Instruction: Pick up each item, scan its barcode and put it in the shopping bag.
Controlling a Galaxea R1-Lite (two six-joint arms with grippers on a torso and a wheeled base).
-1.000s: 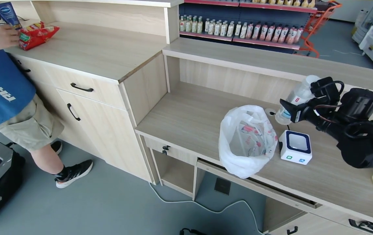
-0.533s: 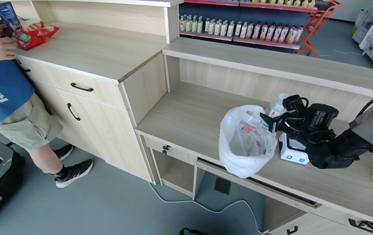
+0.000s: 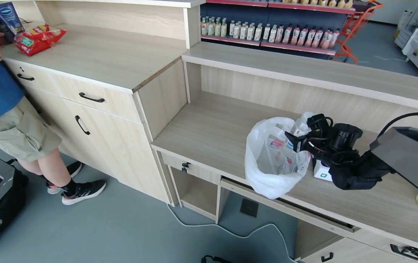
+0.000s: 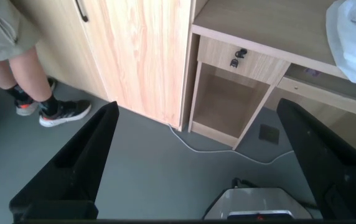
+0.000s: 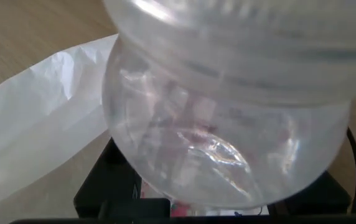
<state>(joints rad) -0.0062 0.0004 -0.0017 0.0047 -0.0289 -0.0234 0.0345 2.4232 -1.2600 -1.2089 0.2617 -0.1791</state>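
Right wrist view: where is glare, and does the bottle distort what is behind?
Right wrist view: highlights streak the clear plastic bottle; its curved wall warps the dark shape behind. Head view: the white plastic shopping bag shows no glare.

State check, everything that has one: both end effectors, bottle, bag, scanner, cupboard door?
right end effector: shut on bottle
left end effector: open, empty
bottle: held tilted at shopping bag rim, not inside
shopping bag: open, upright on counter
scanner: on counter, partly hidden behind right arm
cupboard door: shut
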